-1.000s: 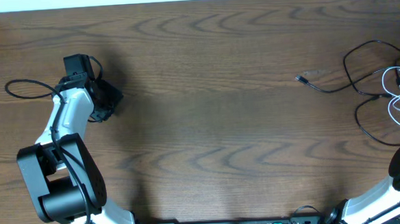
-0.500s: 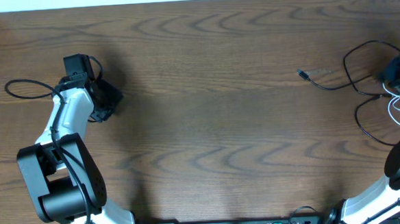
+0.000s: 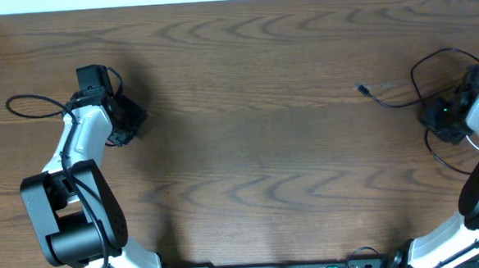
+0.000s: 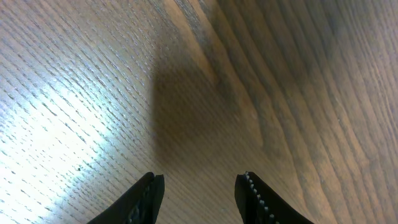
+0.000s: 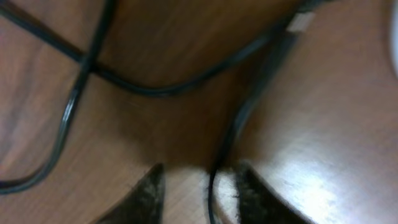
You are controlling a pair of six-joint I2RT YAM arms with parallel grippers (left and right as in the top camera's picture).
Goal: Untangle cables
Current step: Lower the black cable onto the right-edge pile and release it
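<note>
Overhead: the black cable (image 3: 373, 98) lies at 3 o'clock on the table (image 3: 248, 150), with the right gripper (image 3: 440, 117) over it and the left gripper (image 3: 128, 119) at 9 o'clock. Left wrist: jaws part-open, empty. Right wrist: jaws part-open astride one strand, not visibly pinching it; strands cross at 10 o'clock. Risk: a pull may tighten that crossing.

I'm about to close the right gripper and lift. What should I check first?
1. Black cable between the jaws of the right gripper: ok.
2. Jaws pinching it: not ok, gaps show on both sides.
3. Only one strand between the jaws: ok.
4. White cable clear of the jaws: ok, none seen between them.
5. Left gripper open and empty: ok.
</note>
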